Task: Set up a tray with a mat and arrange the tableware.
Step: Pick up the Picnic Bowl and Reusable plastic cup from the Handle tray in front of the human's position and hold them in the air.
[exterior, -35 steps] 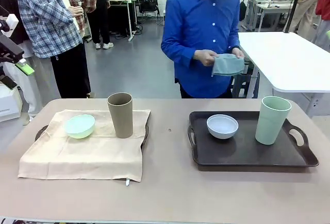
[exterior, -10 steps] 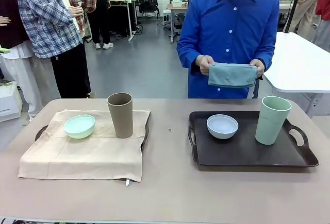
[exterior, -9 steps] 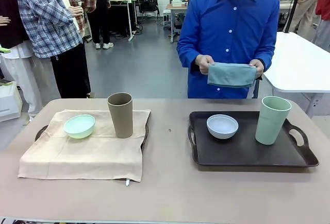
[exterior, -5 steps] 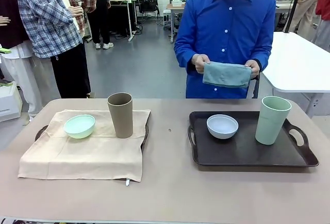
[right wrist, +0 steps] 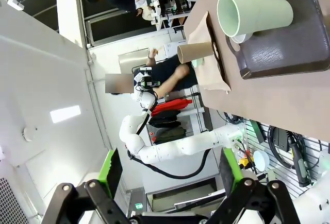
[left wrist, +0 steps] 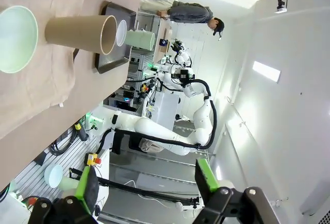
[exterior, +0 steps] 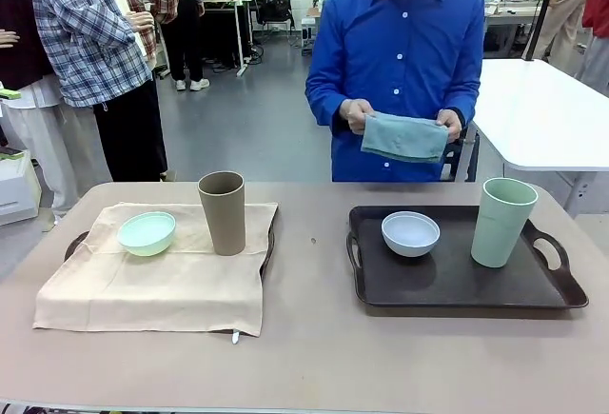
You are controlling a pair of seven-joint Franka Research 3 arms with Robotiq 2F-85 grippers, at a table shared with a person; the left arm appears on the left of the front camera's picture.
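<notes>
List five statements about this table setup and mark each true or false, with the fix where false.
1. The mint-green bowl and the tan-brown cup stand on the beige mat. True.
2. The white bowl sits on a mat. False: it rests directly on the bare dark tray.
3. The pale-green cup lies on its side. False: it stands upright on the dark tray.
4. The person holds a folded grey-green cloth. True.
5. Both grippers have shut jaws. False: the left gripper and the right gripper have open jaws with nothing between them.
</notes>
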